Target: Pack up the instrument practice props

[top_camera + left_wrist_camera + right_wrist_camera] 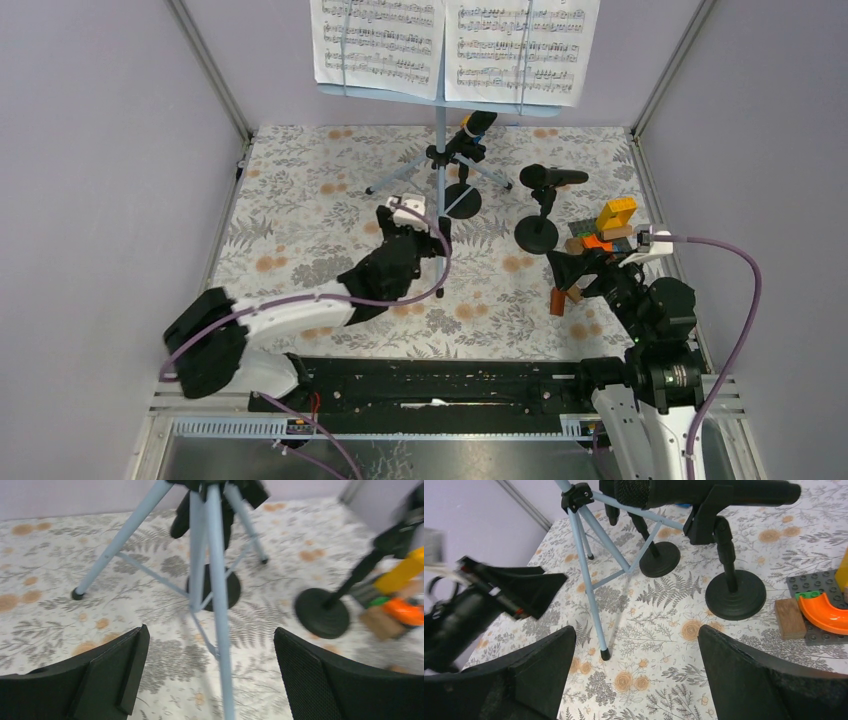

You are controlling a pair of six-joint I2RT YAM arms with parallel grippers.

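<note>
The light-blue music desk stands at the back on its thin tripod and holds two white sheet-music pages. One black microphone sits in a round-based holder behind the tripod. The other microphone has its holder base to the right. My left gripper is open; in the left wrist view the tripod's front leg runs between the jaws, untouched. My right gripper is open and empty, high over the cloth on the right.
A pile of colourful toy blocks lies at the right edge, beside the right microphone's base. A small brown block lies near my right gripper. Lilac walls close in left, back and right. The flowered cloth covers the table.
</note>
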